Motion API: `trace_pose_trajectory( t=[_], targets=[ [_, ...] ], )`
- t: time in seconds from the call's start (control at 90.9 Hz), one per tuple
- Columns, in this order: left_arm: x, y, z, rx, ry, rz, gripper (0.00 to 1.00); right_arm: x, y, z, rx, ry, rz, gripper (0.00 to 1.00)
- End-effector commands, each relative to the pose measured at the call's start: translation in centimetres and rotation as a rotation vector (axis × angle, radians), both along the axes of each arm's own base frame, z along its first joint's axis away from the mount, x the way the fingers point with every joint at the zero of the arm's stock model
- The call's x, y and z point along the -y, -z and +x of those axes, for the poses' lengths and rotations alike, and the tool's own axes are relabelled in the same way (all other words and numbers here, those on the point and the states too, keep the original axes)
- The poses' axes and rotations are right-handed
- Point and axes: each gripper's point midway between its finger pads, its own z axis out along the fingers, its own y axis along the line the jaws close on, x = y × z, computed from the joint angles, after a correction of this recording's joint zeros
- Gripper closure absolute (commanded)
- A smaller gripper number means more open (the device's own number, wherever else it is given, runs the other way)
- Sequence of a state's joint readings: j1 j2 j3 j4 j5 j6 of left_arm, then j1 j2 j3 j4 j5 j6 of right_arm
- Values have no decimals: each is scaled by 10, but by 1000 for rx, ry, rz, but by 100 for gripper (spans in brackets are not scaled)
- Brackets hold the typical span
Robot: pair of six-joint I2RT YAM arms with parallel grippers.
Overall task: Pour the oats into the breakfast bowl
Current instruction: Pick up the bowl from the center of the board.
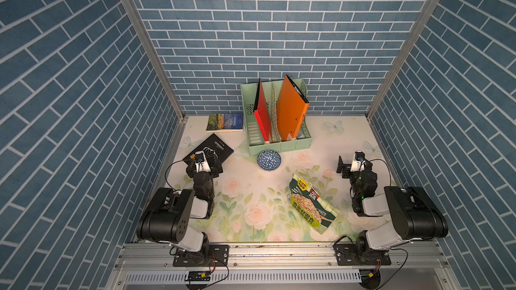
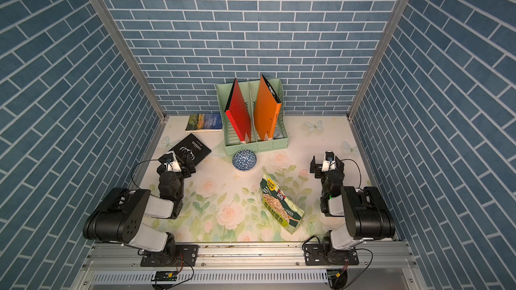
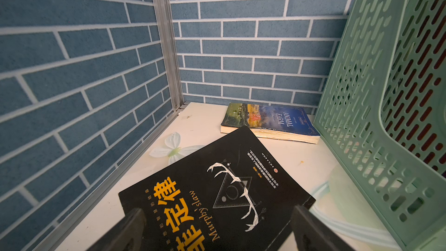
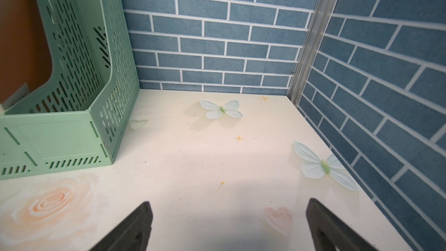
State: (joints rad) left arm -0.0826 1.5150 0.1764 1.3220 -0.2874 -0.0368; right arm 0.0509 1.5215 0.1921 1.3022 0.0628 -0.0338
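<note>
While left hand hovers agape over black book, right hand agape, empty, over table

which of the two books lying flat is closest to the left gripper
The black book with yellow characters: it lies partly beneath the left gripper, between its open jaws in the wrist view. The blue Animal Farm book lies farther back, by the rear wall.

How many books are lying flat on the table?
2. A blue Animal Farm paperback lies in the far left corner, beside the green file rack. A black book lies just in front of it, nearer the robot. The rack could hide others.
</note>
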Motion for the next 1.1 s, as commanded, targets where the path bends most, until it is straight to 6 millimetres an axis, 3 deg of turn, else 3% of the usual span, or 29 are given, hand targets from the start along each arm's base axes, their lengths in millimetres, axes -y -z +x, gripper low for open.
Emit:
trace_pose_trajectory(
  t=[0.0,0.077,0.176,0.275,0.341,0.462,0.638,0.792,0.902,1.089],
  targets=[
    [-8,-15,3,36,-42,-6,0,2,-4,5,5,8,5,0],
    [-14,-31,8,17,-83,-21,0,4,-9,14,-68,26,7,0],
    [-20,-53,15,-45,-138,-66,0,26,-21,27,-230,188,100,0],
    [-38,-74,12,-51,-275,-169,0,45,-12,18,-343,341,223,0],
    [-50,-75,4,-49,-370,-273,0,46,-2,10,-385,348,326,0],
    [-27,-76,12,-67,-189,-346,0,39,-3,-1,-366,277,474,0],
    [-20,-75,3,-32,-161,-439,0,60,-13,-27,-308,424,565,0],
    [20,-70,18,-154,40,-514,0,55,-11,-38,-313,400,576,0],
    [42,-42,20,-265,52,-708,0,44,-10,-44,-300,328,589,0],
    [111,-24,25,-345,92,-763,3,30,-14,-55,-263,243,610,0]
  ],
)
